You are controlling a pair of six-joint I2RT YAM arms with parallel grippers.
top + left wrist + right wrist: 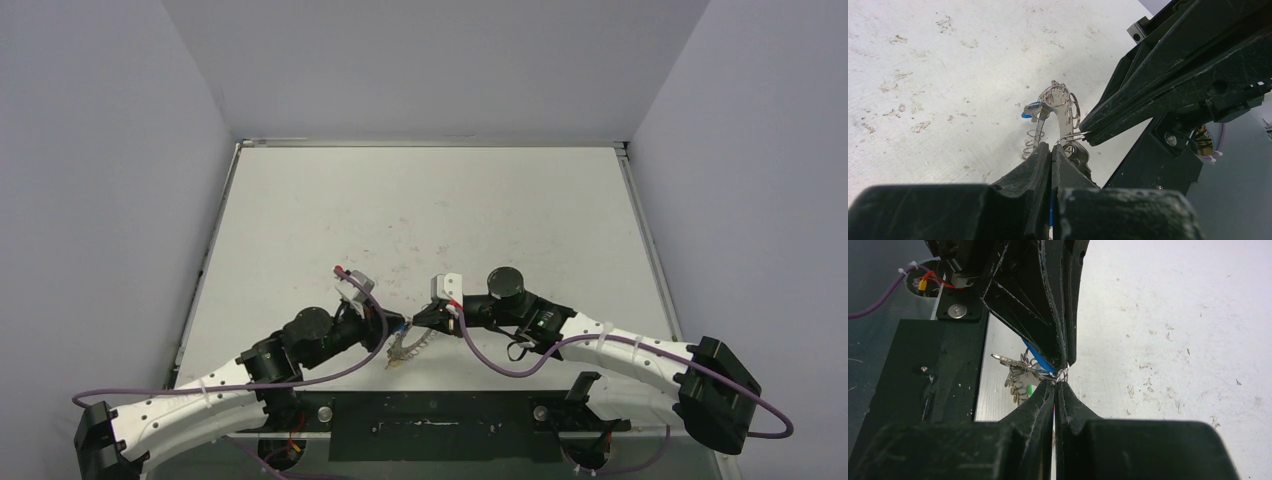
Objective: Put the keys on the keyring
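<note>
The keyring (1073, 109) and keys (1004, 359) are shiny silver metal. One tag (1037, 354) is glossy blue plastic. The left gripper (1050, 150) and right gripper (1055, 386) are matt black, scuffed plastic. The white table (948, 60) looks matt and stained.

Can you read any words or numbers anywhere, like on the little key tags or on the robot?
None: no word, number or sign can be read in any view.
The blue tag and green tag show no writing. The keys and keyring are too small and blurred to tell.
</note>
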